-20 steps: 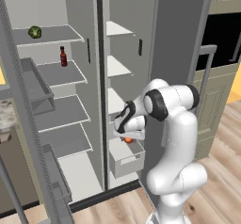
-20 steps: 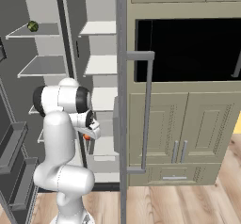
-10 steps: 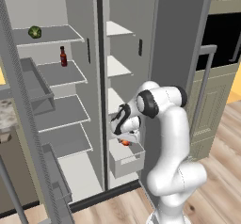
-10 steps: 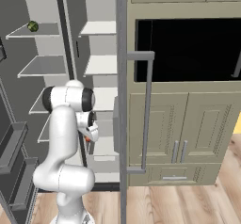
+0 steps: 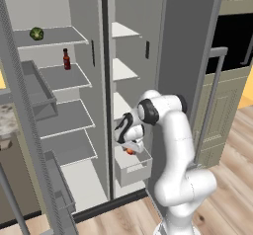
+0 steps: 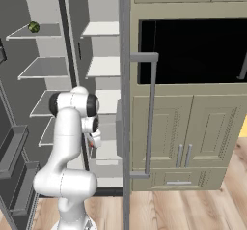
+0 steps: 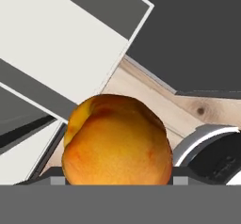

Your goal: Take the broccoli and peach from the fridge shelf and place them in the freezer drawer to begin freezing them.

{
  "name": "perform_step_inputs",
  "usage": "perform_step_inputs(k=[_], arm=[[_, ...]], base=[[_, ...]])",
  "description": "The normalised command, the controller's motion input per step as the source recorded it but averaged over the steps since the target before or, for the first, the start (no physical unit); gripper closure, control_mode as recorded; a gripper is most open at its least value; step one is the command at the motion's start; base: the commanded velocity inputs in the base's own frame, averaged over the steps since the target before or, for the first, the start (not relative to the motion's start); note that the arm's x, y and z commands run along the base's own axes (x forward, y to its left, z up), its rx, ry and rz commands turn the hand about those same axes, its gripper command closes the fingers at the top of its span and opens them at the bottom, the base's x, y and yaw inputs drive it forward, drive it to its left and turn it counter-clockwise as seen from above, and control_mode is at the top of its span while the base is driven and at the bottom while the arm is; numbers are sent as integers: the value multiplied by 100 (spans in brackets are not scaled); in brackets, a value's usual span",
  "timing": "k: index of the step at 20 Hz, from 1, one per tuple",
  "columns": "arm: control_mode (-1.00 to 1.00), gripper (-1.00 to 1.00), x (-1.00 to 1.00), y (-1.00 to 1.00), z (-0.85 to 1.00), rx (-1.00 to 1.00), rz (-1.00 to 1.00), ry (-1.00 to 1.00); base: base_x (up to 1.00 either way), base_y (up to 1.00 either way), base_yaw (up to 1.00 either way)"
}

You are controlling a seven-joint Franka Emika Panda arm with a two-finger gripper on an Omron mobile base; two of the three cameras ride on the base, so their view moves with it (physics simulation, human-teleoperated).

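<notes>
Peach: smooth orange-red peach [image 7: 116, 140] sits between the fingers [image 5: 129, 147], held at a wide grip.
Position: at the front edge of the pale open-topped freezer drawer [image 5: 133, 169], not yet well over its inside.
Broccoli: lumpy dark-green broccoli [image 5: 36, 33] rests on the top grey fridge shelf [image 5: 59, 35], well apart.

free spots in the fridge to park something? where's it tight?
Bare: the two lower left shelves below the red sauce bottle, plus the right-hand shelves. The fridge shelf is open right of the broccoli. Crowded: at the front edge of the freezer drawer, where the claw holds the peach.
</notes>
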Motion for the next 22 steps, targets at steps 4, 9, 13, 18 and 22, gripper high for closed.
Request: perform_step_inputs(k=[4,9,13,18,22], arm=[[-100,100,40,0,-29,0,-4,0],[-100,100,36,-11,-25,0,0,0],[-100,100,29,-11,-36,0,0,0],[-100,100,26,-8,-42,0,0,0],[-100,100,27,-6,-48,0,0,0]], base=[[0,0,0],[0,0,0],[0,0,0],[0,0,0],[0,0,0]])
